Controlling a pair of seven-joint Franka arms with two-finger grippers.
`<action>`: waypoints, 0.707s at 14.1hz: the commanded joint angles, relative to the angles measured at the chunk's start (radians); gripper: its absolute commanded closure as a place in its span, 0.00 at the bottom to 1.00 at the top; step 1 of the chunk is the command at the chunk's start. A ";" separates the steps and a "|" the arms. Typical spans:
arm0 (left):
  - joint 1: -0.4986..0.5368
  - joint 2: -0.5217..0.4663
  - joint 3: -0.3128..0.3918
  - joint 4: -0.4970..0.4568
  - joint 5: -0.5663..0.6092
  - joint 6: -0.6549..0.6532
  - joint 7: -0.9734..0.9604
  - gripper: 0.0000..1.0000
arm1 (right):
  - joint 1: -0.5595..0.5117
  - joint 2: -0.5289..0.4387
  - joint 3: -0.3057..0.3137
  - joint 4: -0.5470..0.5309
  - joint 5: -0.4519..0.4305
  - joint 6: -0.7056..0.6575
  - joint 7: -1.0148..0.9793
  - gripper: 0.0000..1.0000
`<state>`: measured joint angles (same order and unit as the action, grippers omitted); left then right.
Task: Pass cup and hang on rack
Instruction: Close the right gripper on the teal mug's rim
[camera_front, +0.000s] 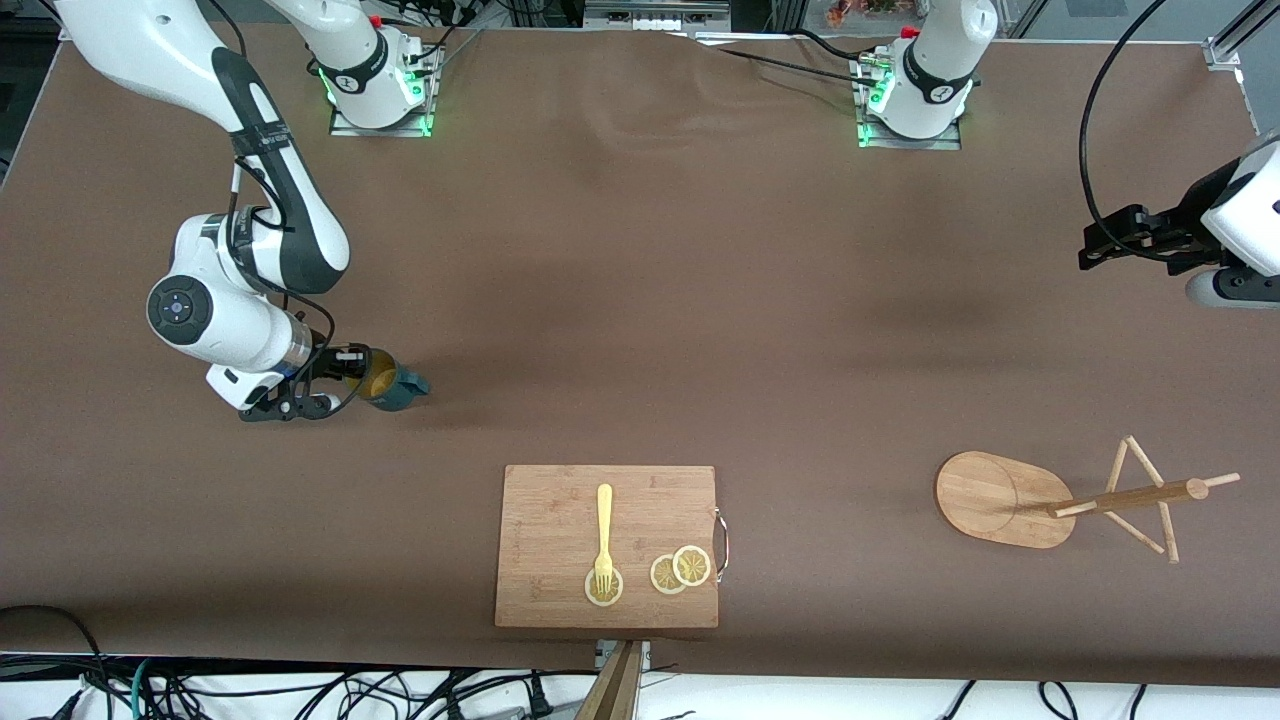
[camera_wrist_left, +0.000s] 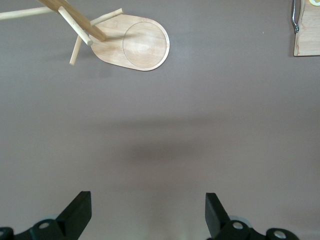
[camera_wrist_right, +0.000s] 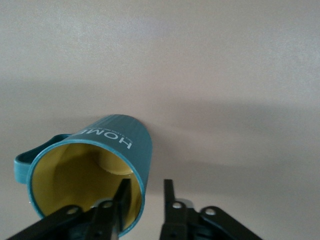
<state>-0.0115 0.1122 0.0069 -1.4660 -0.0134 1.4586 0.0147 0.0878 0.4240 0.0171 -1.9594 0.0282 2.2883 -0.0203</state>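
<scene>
A: Where the right gripper (camera_front: 352, 378) sat low at the right arm's end of the table, what did it have?

B: It was closing on the rim of the teal cup (camera_front: 388, 381), one finger (camera_wrist_right: 121, 204) inside the yellow interior, the other outside the wall. Cup (camera_wrist_right: 90, 172) was tipped on its side, mouth toward the gripper, handle (camera_front: 418, 383) pointing away from it, "HOME" lettering on the wall. It rested on the table.

A: Left gripper?

B: Left gripper (camera_front: 1088, 246) hung over bare table at the left arm's end, jaws spread wide, nothing between the fingers (camera_wrist_left: 77, 212). That arm waited.

A: Rack?

B: Wooden mug rack (camera_front: 1070, 498) stood on its oval base (camera_wrist_left: 136, 46) near the left arm's end, nearer the front camera than the left gripper, well apart from the cup.

A: Anything else?

B: Bamboo cutting board (camera_front: 608, 546) mid-table, near the camera edge, with a yellow fork (camera_front: 604, 540) and three lemon slices (camera_front: 681, 569); fork tines lay on one slice.
</scene>
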 joint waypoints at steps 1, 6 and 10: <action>0.001 -0.017 0.002 -0.017 -0.017 -0.004 0.002 0.00 | 0.006 0.002 0.000 0.005 0.016 0.003 0.010 0.75; 0.001 -0.019 0.001 -0.017 -0.017 -0.006 0.010 0.00 | 0.021 0.001 0.006 0.008 0.015 0.000 0.029 1.00; -0.002 -0.014 0.001 -0.017 -0.017 -0.006 0.183 0.00 | 0.092 -0.004 0.006 0.060 0.015 -0.015 0.045 1.00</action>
<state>-0.0123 0.1123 0.0051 -1.4671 -0.0135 1.4556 0.1085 0.1379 0.4242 0.0246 -1.9386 0.0308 2.2897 0.0005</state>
